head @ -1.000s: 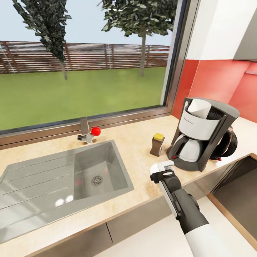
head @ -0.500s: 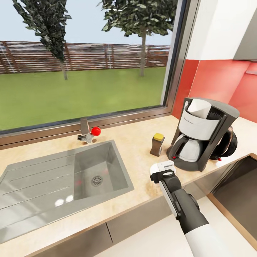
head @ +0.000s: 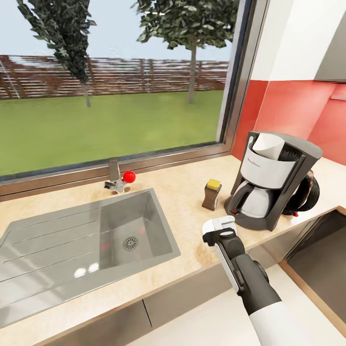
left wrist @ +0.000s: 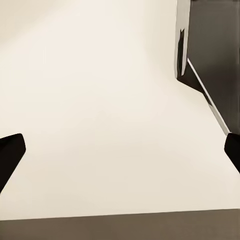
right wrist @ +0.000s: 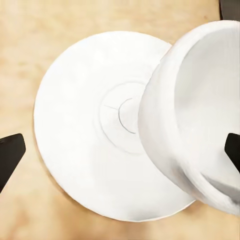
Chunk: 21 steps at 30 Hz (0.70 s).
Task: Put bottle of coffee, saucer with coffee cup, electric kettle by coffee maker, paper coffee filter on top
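kettle (head: pixel 307 192): mostly hidden behind coffee maker (head: pixel 271 180) | saucer (head: pixel 218 226): largely covered by right gripper (head: pixel 218 234) | cup (right wrist: pixel 200 120): cut off at frame edge | gripper fingertips (right wrist: pixel 10 155): barely in frame

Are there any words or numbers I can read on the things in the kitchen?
Coffee maker: a small line of dark lettering on its white basket front, too small and blurred to read.
Bottle of coffee: no label to read.
Nothing else carries readable words or numbers.
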Tool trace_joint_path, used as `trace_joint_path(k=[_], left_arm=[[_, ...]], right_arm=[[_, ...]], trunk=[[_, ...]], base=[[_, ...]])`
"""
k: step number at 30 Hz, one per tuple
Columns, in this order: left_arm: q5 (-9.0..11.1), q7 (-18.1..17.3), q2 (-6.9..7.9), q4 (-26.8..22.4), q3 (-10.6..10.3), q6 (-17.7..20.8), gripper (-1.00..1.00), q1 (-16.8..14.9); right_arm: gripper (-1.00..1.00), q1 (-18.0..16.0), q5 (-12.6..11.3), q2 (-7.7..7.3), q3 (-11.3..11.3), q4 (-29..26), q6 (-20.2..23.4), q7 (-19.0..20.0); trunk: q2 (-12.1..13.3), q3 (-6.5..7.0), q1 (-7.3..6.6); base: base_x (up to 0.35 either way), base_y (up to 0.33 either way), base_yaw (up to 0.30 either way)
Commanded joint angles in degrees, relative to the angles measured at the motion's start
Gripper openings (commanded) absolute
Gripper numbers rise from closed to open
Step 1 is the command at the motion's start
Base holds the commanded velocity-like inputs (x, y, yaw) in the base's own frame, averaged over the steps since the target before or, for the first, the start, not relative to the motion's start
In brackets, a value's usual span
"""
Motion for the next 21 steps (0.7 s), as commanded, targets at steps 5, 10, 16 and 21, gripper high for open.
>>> trace_joint_path(k=[5, 10, 16, 21], left_arm=[[0.4, 0.2, -0.02, -0.6, -0.6, 0.0, 1.00, -0.2], [0.3, 0.2, -0.03, -0.6, -0.6, -0.1, 1.00, -0.2], [0.3, 0.2, -0.03, -0.6, -0.6, -0.1, 1.00, -0.3], [0.3, 0.2, -0.04, -0.7, -0.6, -0.1, 1.00, -0.4]], right_arm=[[1.00, -0.1, 0.2, 0.08, 0.0, -4.9, 0.4, -0.3], [1.00, -0.1, 0.2, 0.08, 0.0, -10.1, 0.4, -0.3], [1.00, -0.1, 0.2, 0.03, 0.1, -11.4, 0.4, -0.2], [1.00, -0.1, 0.2, 0.01, 0.1, -11.5, 0.3, -0.1]], trunk=[[-0.1, -0.10, 0.03], [-0.1, -0.10, 0.03], [-0.1, -0.10, 0.03], [-0.1, -0.10, 0.03]], base=[[0.000, 0.000, 0.000], [-0.001, 0.000, 0.000], [-0.148, -0.008, 0.000], [-0.288, -0.064, 0.000]])
